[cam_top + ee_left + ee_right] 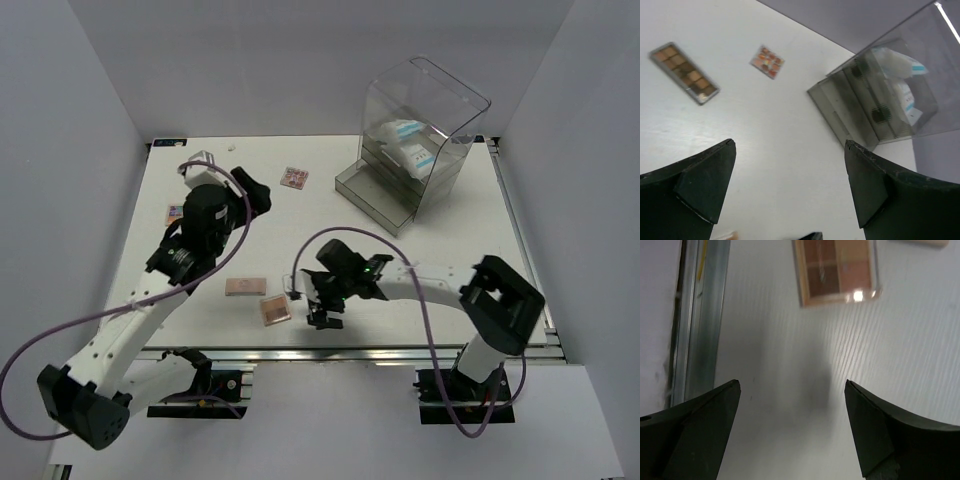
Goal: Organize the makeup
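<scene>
Palette [275, 310] lies flat by the near edge, just left of your right gripper [320, 320], jaws spread, empty. Centre over it, drop low, pinch opposite edges. Left gripper [790, 144] spread too.

Both arms out over the desk [480, 240], fingers [700, 185] spread wide with nothing in them

The left arm [150, 300] reaches far forward, its left gripper [258, 192] well left of the drawer box [420, 150] and angled toward it. The right arm [440, 285] is bent across to the left, its right gripper [322, 315] pointing down, well in front-left of that box.
</scene>
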Controlling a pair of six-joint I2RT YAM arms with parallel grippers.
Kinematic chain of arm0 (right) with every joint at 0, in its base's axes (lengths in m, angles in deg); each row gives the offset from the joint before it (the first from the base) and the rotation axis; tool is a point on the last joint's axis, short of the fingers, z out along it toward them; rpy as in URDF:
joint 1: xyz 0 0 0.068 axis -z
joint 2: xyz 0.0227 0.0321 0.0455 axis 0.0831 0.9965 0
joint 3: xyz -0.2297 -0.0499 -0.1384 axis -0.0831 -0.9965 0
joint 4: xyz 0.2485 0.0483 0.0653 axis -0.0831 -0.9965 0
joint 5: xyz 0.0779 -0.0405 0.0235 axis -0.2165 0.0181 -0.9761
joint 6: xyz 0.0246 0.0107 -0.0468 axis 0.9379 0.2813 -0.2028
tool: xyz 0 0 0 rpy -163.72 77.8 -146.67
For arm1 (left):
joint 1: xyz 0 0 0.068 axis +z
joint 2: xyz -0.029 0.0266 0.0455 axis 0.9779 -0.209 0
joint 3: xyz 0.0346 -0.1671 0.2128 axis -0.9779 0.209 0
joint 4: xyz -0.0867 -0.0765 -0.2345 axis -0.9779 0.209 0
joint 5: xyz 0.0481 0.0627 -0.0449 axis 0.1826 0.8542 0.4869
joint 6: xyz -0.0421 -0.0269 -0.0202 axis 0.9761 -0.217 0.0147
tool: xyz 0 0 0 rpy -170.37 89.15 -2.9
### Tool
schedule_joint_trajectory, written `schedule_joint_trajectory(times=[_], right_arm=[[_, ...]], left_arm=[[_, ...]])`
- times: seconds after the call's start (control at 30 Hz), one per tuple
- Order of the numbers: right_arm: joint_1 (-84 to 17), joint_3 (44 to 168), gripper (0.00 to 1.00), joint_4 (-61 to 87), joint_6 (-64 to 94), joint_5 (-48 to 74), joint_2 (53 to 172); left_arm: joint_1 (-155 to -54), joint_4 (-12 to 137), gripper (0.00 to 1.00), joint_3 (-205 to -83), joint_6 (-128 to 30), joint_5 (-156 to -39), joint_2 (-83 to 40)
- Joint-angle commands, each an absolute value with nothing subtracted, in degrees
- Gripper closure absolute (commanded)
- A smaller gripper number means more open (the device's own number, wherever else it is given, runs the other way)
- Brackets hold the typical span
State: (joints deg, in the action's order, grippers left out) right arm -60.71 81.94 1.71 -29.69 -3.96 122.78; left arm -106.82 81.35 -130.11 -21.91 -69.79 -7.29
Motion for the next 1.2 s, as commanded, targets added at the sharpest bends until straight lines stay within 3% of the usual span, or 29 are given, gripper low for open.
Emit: schedule_joint_trajectory(times=[0.0,0.37,1.03,1.13,1.17], right_arm=[[-64.26,89.79,0.11,8.77,-24.05,0.95,128.64],[-67.52,102.02,0.11,9.39,-24.58,2.01,142.1],[-69.1,108.09,0.11,3.68,-25.46,0.34,150.45],[-68.75,107.91,0.15,2.19,-25.63,0.43,150.9],[-68.58,107.65,0.22,1.66,-25.63,-0.01,150.81]], left_arm=[[-106.59,96.92,0.02,-128.87,-22.87,-62.24,-2.19],[-106.5,111.35,0.02,-125.09,-16.0,-57.49,13.72],[-106.41,111.09,0.02,-122.54,-17.76,-59.68,13.03],[-106.41,110.04,0.02,-121.14,-17.32,-61.08,12.41],[-106.5,109.51,0.02,-120.7,-16.28,-61.35,12.32]])
